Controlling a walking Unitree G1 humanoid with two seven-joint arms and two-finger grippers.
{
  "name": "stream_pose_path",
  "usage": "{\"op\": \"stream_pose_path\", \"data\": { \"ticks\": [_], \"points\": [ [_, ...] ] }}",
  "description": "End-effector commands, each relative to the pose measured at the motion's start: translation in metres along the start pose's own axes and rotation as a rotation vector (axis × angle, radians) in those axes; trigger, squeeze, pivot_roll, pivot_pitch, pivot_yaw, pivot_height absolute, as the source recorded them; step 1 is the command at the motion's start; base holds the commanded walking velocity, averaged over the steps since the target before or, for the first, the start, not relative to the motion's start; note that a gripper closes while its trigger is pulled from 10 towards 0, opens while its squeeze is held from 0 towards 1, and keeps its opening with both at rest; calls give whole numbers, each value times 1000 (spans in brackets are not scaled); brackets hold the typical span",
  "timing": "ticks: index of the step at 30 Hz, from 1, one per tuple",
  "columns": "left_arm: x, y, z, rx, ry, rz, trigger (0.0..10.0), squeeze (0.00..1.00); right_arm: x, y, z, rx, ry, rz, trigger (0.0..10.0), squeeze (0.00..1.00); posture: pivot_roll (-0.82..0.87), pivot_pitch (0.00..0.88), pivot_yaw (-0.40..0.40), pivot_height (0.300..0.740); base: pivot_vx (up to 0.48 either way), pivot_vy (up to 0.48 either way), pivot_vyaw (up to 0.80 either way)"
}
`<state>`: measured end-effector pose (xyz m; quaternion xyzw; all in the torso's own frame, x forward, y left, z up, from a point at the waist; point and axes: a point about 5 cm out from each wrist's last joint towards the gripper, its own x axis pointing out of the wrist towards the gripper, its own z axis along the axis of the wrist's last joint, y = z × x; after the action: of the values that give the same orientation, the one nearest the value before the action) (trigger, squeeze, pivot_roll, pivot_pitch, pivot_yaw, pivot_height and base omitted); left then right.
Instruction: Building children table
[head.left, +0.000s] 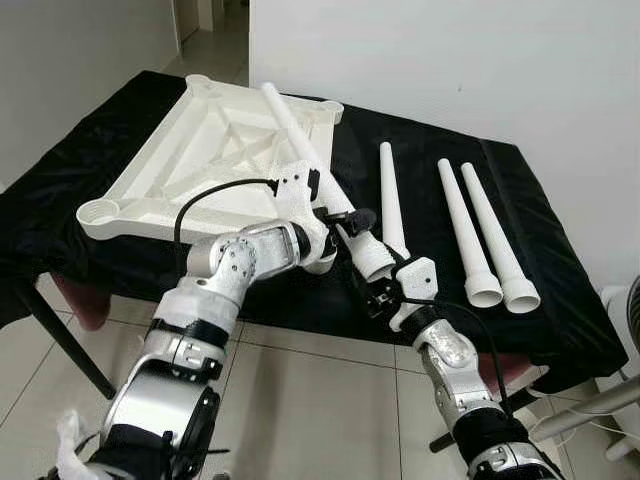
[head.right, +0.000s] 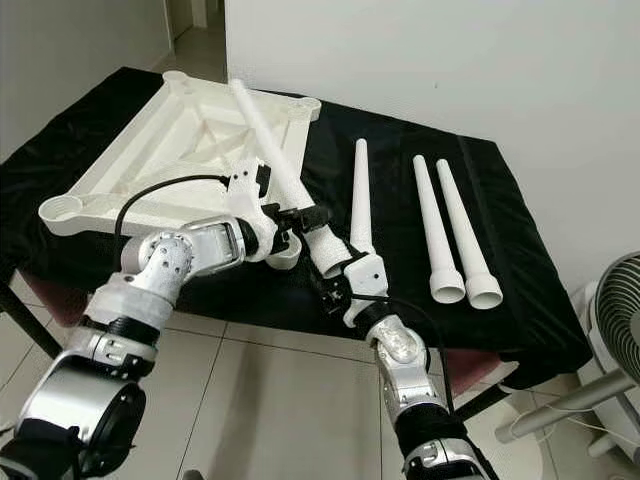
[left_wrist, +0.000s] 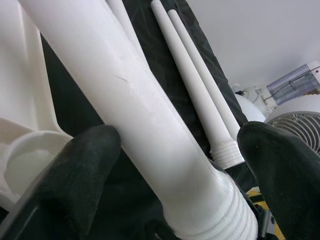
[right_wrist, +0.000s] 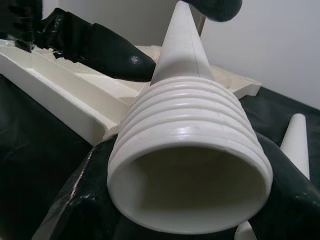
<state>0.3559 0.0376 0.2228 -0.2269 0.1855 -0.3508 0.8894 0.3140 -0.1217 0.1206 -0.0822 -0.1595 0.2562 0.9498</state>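
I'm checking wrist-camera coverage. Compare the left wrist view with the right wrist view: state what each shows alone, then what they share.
Left wrist alone: two white tapered plastic legs lying side by side on the black cloth, and a grey fan.

Right wrist alone: the held leg's open hollow threaded end, and the left gripper astride its shaft.

Both: the held white tapered leg and the upturned white plastic tabletop.

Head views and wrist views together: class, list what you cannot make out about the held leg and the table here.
- Whether the right gripper actually clamps the held leg: its threaded end covers the fingers in the right wrist view.
- The tabletop near corner socket, head views: the left arm hides it.
- What holds up the black cloth: the cloth covers it.
- The fan: cut off by the edge.
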Motion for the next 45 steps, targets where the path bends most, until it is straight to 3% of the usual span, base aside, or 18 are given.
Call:
{"op": "stream_pose_path", "data": {
  "ticks": [1, 6, 12, 16, 19, 23, 32, 38, 39, 40, 41, 42, 43, 44, 45],
  "points": [
    [-3, -28, -2, 4, 33, -540, 10000, 0, -1, 2, 2, -22, -4, 23, 10000, 0, -7, 0, -69, 740, 0, 0, 0],
    [0, -26, 4, -39, 17, -525, 10000, 0, -1, 7, 5, -54, -22, 45, 10000, 0, -10, 0, -65, 740, 0, 0, 0],
    [8, -10, 12, -39, 13, -398, 10000, 0, -7, 13, 7, -118, -51, 3, 10000, 0, -20, 0, -53, 740, 0, 0, 0],
    [8, -8, 15, -52, 2, -379, 10000, 0, -9, 16, 7, -125, -57, 8, 10000, 0, -20, 0, -53, 740, 0, 0, 0],
    [9, -4, 23, -72, -24, -353, 10000, 0, -14, 20, 6, -134, -57, 14, 10000, 0, -23, 0, -49, 740, 0, 0, 0],
    [4, 7, 57, -93, -126, -265, 10000, 0, -30, 27, 2, -137, -41, 30, 10000, 0, -30, 0, -42, 740, 0, 0, 0],
    [0, 11, 76, -145, -181, -245, 10000, 0, -38, 27, 1, -158, -30, 27, 10000, 0, -34, 0, -36, 740, 0, 0, 0],
    [4, 8, 69, -188, -143, -286, 10000, 0, -35, 26, 5, -188, -46, 49, 10000, 0, -35, 0, -32, 740, 0, 0, 0],
    [6, 7, 66, -197, -126, -290, 9020, 0, -34, 26, 6, -197, -50, 55, 10000, 0, -34, 0, -34, 740, 0, 0, 0],
    [6, 7, 66, -197, -126, -290, 9020, 0, -34, 26, 6, -197, -50, 55, 10000, 0, -34, 0, -34, 740, 0, 0, 0],
    [7, 6, 64, -202, -116, -298, 7373, 0, -33, 26, 8, -209, -61, 65, 10000, 0, -34, 0, -32, 740, 0, 0, 0],
    [8, 6, 63, -208, -108, -296, 8824, 0, -32, 27, 9, -219, -66, 70, 10000, 0, -34, 0, -32, 740, 0, 0, 0],
    [9, 5, 62, -211, -102, -294, 8824, 0, -32, 27, 10, -225, -70, 73, 10000, 0, -34, 0, -32, 740, 0, 0, 0],
    [10, 7, 59, -203, -91, -280, 10000, 0, -30, 29, 12, -235, -82, 87, 10000, 0, -34, 0, -32, 740, 0, 0, 0],
    [11, 8, 57, -195, -83, -270, 10000, 0, -30, 30, 14, -242, -91, 96, 10000, 0, -34, 0, -32, 740, 0, 0, 0]
  ]
}}
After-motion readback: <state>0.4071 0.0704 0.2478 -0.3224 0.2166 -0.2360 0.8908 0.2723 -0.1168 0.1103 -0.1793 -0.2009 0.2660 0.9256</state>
